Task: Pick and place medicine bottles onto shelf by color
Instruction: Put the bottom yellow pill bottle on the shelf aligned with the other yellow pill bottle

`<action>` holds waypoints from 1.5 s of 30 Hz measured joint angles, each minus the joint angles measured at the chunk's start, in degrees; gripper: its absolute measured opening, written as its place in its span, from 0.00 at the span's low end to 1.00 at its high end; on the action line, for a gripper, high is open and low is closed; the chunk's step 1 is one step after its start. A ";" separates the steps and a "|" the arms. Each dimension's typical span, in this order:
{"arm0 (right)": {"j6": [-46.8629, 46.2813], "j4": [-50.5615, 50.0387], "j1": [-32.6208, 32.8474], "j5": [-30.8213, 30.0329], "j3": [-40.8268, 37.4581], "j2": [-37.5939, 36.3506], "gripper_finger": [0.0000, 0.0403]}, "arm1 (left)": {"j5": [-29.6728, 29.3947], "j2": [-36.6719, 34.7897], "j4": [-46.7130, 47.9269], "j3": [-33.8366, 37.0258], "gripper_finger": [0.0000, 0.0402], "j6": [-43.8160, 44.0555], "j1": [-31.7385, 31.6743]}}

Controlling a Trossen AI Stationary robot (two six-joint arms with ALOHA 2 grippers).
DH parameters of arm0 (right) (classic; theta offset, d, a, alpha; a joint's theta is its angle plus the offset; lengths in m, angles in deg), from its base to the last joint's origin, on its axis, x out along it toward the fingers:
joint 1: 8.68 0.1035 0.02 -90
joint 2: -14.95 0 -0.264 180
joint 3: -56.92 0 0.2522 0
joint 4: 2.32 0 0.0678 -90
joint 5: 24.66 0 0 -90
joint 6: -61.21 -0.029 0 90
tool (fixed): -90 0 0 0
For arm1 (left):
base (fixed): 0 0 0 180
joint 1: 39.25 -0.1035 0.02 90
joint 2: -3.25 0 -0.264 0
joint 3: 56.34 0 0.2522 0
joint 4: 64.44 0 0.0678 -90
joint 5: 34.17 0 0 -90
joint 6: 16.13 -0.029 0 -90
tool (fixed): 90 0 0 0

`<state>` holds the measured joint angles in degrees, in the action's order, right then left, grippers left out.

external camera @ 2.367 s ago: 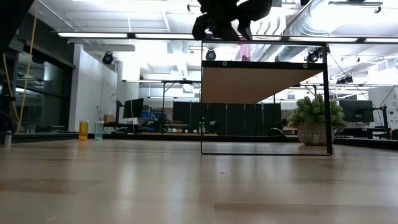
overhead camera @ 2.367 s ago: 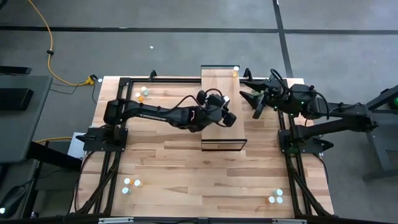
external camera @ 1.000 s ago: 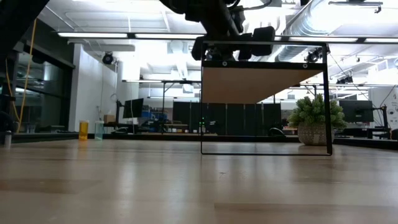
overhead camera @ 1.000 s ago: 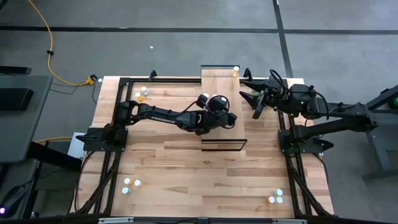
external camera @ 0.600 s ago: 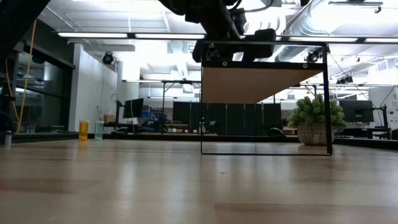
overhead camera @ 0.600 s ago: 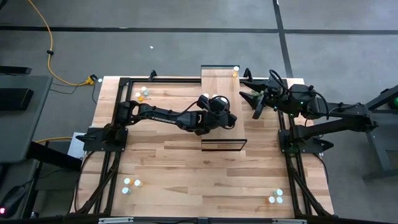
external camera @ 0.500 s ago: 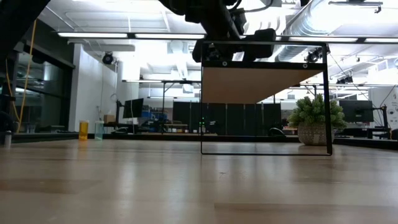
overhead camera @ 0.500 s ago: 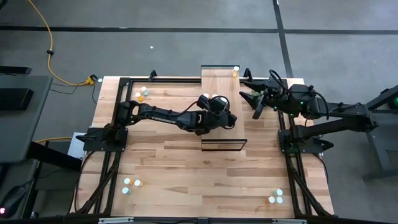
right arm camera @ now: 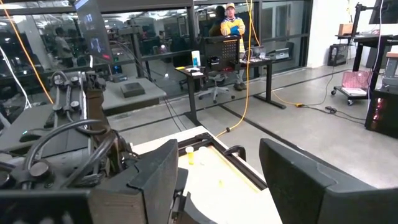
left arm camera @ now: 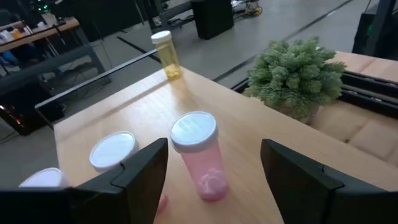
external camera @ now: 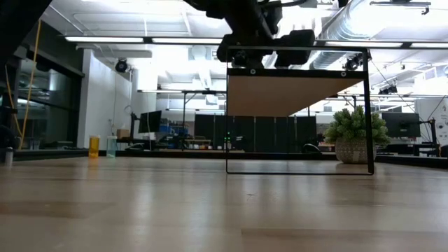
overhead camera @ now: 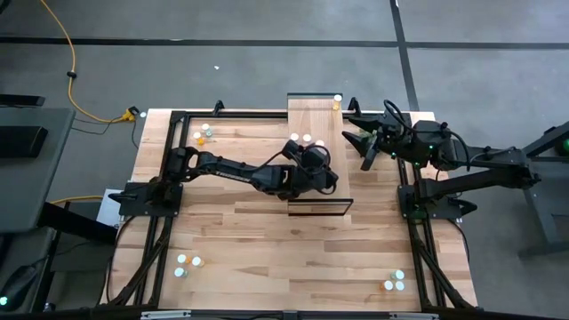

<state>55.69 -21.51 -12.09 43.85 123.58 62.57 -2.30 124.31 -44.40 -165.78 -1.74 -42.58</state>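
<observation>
A pink medicine bottle (left arm camera: 200, 158) with a white cap stands upright on the shelf (overhead camera: 316, 116), its cap (overhead camera: 320, 142) the right one of three in a row. My left gripper (left arm camera: 211, 180) is open above the shelf, one finger on each side of this bottle with a gap on both sides. Two more white caps (left arm camera: 112, 149) stand beside it. A yellow bottle (left arm camera: 166, 55) stands at the shelf's far end (overhead camera: 337, 101). My right gripper (overhead camera: 364, 149) hangs open right of the shelf, holding nothing.
More bottles stand in small groups on the table at far left (overhead camera: 204, 135), near left (overhead camera: 187, 264) and near right (overhead camera: 393, 284). The shelf stands raised on a dark frame (external camera: 297, 119). A potted plant (left arm camera: 298, 78) sits beyond the shelf's right side.
My left arm has come down a little above the shelf. The row of white caps now shows mostly clear of it in the high view.
</observation>
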 joint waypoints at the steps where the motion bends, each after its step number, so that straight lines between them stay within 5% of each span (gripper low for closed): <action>1: 0.00 0.00 0.00 0.00 0.00 0.00 0.54 | 0.00 -0.04 0.08 0.00 0.62 -0.12 0.04; 15: 0.00 0.00 0.01 0.01 -0.04 0.00 0.54 | 1.50 -5.28 6.91 -0.10 0.62 2.92 1.82; 20: 0.00 0.02 0.00 0.01 -0.04 0.00 0.54 | 10.95 -10.18 9.54 0.00 0.62 6.43 4.00; 31: 0.00 -1.26 0.01 0.02 -0.04 0.00 0.54 | 44.55 -30.80 15.93 2.40 0.62 -4.72 0.45; 36: -0.01 -2.34 0.01 1.55 -0.04 0.00 0.54 | 56.43 -42.19 4.06 14.78 0.62 -6.12 -1.57; 45: -0.02 -2.54 0.03 6.88 -0.04 0.00 0.54 | 65.86 -63.20 -40.32 48.89 0.62 -2.19 -1.60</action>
<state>55.67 -24.04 -12.05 50.73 123.54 62.57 63.56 61.11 -84.72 -116.89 -3.93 -44.19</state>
